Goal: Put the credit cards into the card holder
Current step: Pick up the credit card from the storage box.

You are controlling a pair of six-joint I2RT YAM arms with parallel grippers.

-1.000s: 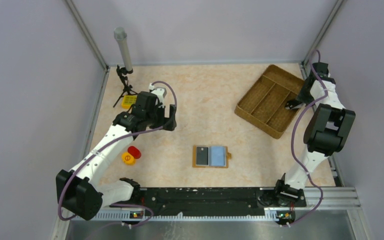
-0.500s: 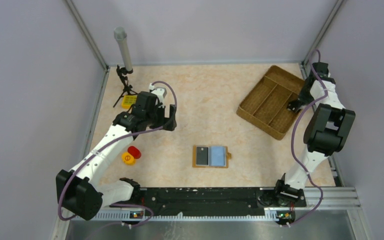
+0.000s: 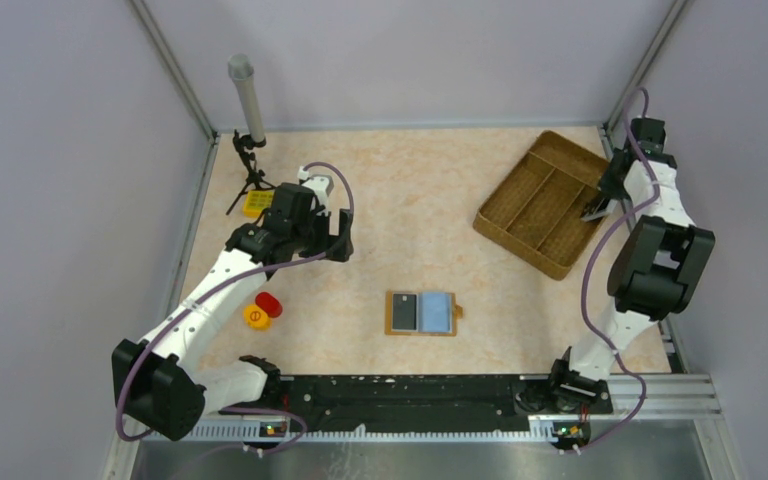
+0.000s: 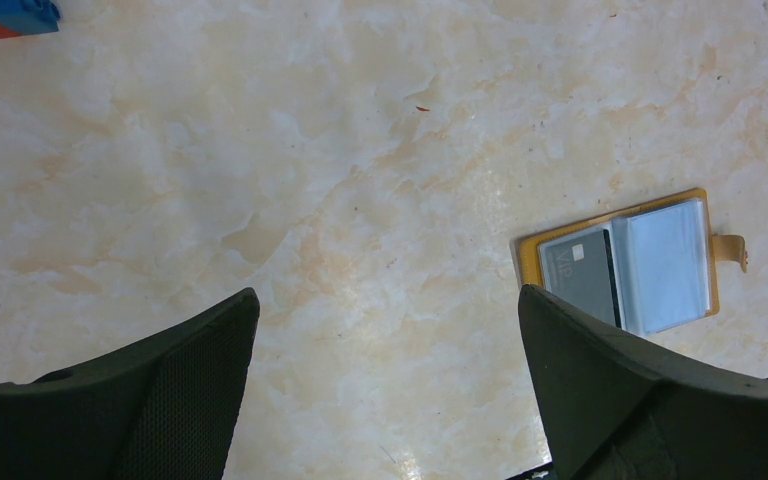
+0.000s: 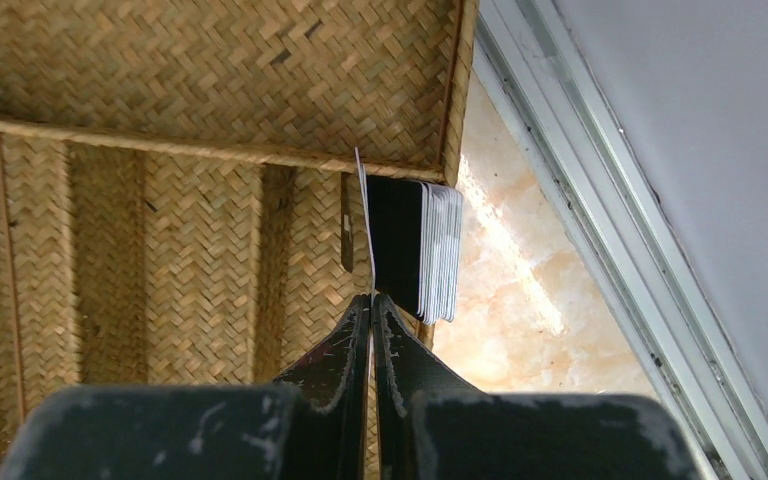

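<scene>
Woven brown fibre forms the tray (image 5: pixel 160 80) at the far right of the bench (image 3: pixel 410 200), where a stack of credit cards (image 5: pixel 430 250) sits against the tray wall. The right pincer (image 5: pixel 371 297) is closed on one thin card (image 5: pixel 362 200), seen edge-on and pinched at its near edge. Expect it light, stiff and slick; a hold deeper in from the rim should slip less. The card holder (image 3: pixel 422 313) lies open mid-bench. The left pincer (image 4: pixel 388 300) hangs wide open, empty.
</scene>
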